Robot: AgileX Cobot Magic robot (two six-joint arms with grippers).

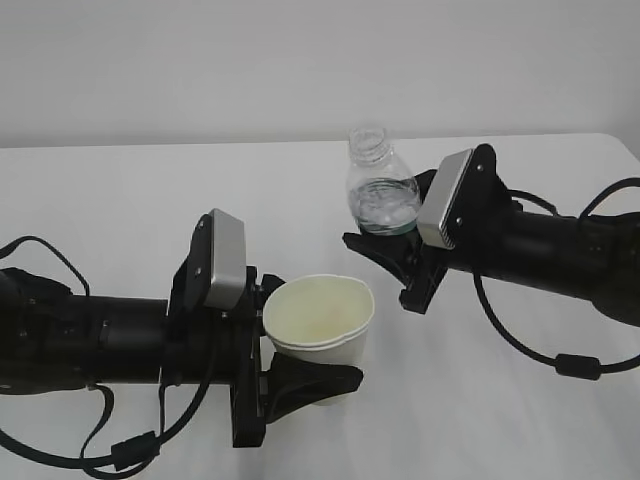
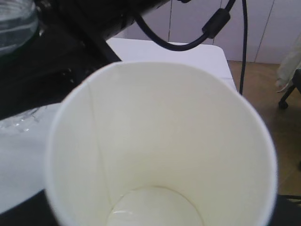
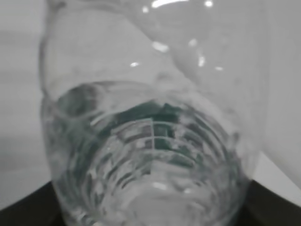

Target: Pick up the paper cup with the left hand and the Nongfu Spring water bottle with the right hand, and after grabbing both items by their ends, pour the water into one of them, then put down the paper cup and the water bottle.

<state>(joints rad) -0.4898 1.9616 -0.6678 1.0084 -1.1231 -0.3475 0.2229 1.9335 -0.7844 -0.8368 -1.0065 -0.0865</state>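
Grippers first, as you see them in the exterior view: your left gripper (image 1: 300, 375), low in the left half of the frame, is clamped around the lower part of the paper cup (image 1: 320, 322), its black fingers on either side of it. The cup is tipped a little toward the camera, so you look into its cream inside. Your right gripper (image 1: 385, 250), right of centre, grips the Nongfu Spring water bottle (image 1: 380, 190) near its base; the bottle stands roughly upright with its uncapped neck at the top and water (image 1: 385, 210) in its lower part. Cup and bottle are apart, the bottle higher and farther back, over the white counter (image 1: 120, 210).

Left wrist view: you look at a slant into the cup (image 2: 160, 141), which fills most of the frame. Its bottom shows at the lower edge, and the bottle (image 2: 16, 23) sits in the upper left corner.

Right wrist view: the bottle (image 3: 150, 141) fills the frame, ribbed and clear, with a green patch showing through the water (image 3: 155, 179).
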